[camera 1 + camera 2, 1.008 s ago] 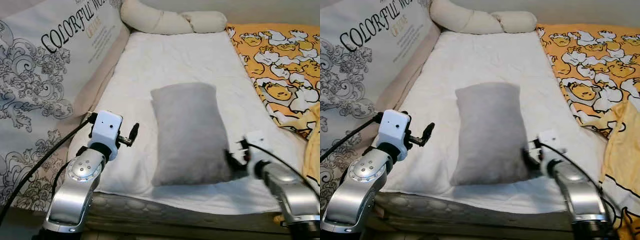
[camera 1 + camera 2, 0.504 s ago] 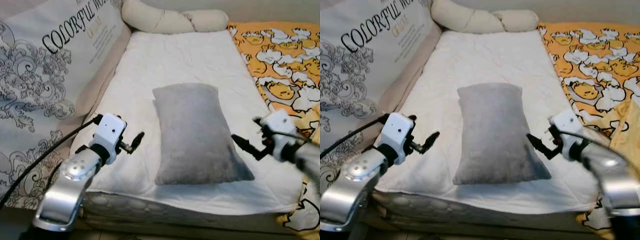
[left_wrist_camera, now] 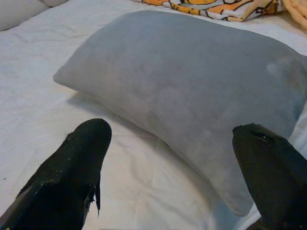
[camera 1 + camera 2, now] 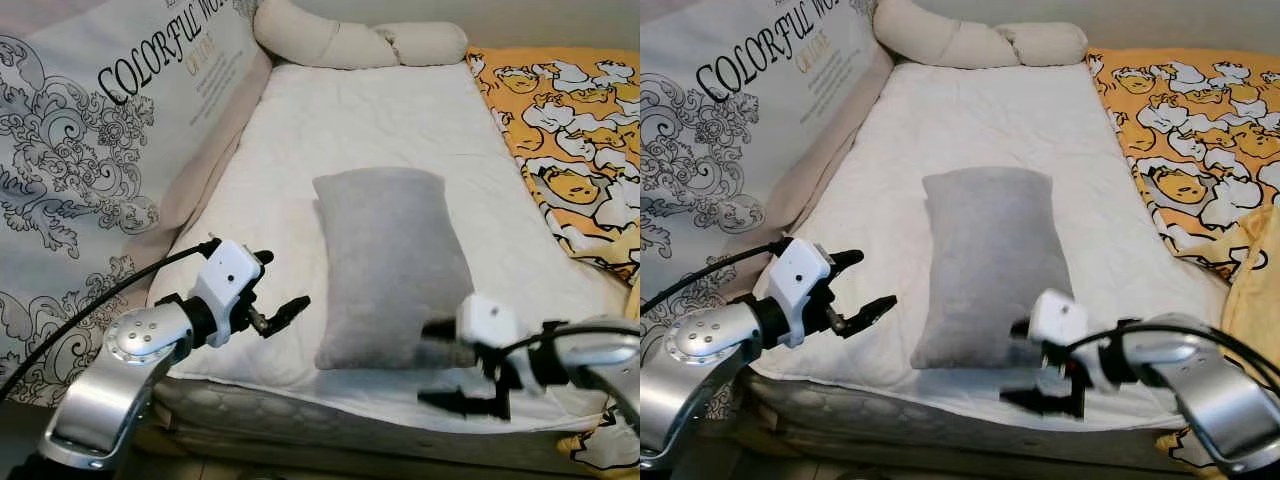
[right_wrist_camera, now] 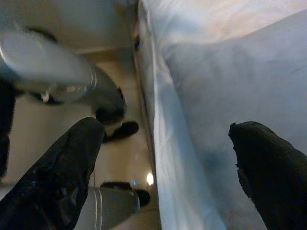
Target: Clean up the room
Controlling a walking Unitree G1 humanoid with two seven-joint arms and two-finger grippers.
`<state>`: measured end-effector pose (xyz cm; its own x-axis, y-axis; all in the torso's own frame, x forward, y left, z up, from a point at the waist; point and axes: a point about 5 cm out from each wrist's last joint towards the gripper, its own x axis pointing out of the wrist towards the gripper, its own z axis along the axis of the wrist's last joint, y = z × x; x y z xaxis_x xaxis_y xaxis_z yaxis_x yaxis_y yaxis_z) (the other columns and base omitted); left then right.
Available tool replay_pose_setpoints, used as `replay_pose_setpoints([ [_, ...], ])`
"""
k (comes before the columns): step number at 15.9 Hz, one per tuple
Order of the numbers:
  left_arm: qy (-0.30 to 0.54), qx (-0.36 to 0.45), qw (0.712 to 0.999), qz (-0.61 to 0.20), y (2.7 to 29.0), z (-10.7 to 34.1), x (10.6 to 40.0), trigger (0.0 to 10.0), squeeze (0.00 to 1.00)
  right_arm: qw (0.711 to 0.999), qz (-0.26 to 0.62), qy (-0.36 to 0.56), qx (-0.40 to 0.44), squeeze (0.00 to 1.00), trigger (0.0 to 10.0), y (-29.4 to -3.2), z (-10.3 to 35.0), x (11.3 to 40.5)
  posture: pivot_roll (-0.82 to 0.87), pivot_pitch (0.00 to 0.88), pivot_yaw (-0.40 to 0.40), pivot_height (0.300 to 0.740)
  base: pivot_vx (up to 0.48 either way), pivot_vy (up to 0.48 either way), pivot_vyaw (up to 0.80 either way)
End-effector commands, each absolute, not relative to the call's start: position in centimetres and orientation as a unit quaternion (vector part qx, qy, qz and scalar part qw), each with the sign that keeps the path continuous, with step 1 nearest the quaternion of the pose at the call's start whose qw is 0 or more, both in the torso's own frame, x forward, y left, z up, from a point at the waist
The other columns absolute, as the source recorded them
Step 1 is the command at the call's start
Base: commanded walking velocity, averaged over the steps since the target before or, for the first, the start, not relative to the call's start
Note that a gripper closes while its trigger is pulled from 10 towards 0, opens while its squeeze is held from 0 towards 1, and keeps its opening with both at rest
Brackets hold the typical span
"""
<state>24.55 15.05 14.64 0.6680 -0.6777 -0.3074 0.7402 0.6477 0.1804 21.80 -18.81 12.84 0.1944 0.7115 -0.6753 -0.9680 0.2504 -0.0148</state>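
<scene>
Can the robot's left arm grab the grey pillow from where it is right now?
Probably yes. The left gripper is open and points at the grey pillow across bare white sheet, with nothing lying between them. The pillow looks wide, so pinching an edge or corner seems likelier than spanning it.

A bed under a white quilted sheet carries a grey pillow lengthwise at its middle — a cream bolster at the head, an orange cartoon-print blanket along one side.
</scene>
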Motion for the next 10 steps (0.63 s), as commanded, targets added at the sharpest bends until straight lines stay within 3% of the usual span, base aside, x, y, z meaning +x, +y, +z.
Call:
replay_pose_setpoints([
  [1, 0.111, 0.152, 0.892, -0.411, 14.9, 14.7, 24.4, 10.0, 0.00, 0.740, 0.542, 0.286, -0.278, 0.00, 10.0, -18.7, 10.9, 23.2, 0.06, 0.000, 0.062, 0.740, 0.000, 0.000, 0.00],
  [6, 0.114, 0.162, 0.886, -0.419, 15.0, 14.8, 24.6, 10.0, 0.00, 0.707, 0.549, 0.292, -0.337, 0.00, 10.0, -15.9, 6.7, 24.9, 0.07, 0.000, 0.075, 0.740, 0.000, 0.000, 0.00],
  [10, 0.103, 0.170, 0.895, -0.400, 15.7, 15.4, 25.2, 10.0, 0.00, 0.759, 0.563, 0.197, -0.261, 0.00, 10.0, -10.9, 8.4, 27.3, 0.08, 0.000, 0.072, 0.740, 0.000, 0.000, 0.00],
])
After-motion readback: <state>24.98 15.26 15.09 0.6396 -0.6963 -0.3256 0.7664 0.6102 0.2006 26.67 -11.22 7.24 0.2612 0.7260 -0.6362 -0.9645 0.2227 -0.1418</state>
